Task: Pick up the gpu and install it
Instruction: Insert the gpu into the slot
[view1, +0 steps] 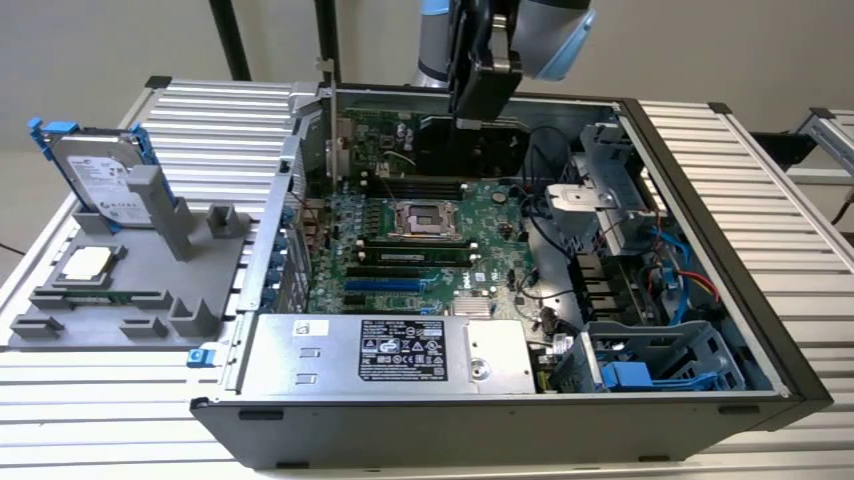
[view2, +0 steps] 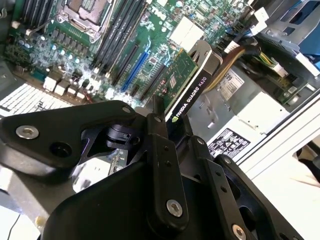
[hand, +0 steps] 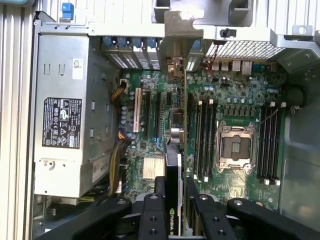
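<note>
Thin green-and-black gpu (view2: 181, 75), silver end bracket: pinched edge-on between jaws of black gripper (hand: 175, 199), above green motherboard (view1: 340, 215) inside open grey computer case (view1: 467, 428).

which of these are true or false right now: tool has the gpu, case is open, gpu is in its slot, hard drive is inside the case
1. The tool grips the gpu. True.
2. The case is open, its motherboard exposed. True.
3. The gpu is seated in a slot. False: in the exterior view it hangs above the motherboard, held by the tool.
4. The hard drive lies inside the case. False: it stands on the grey fixture outside the case, at the exterior view's left.
</note>
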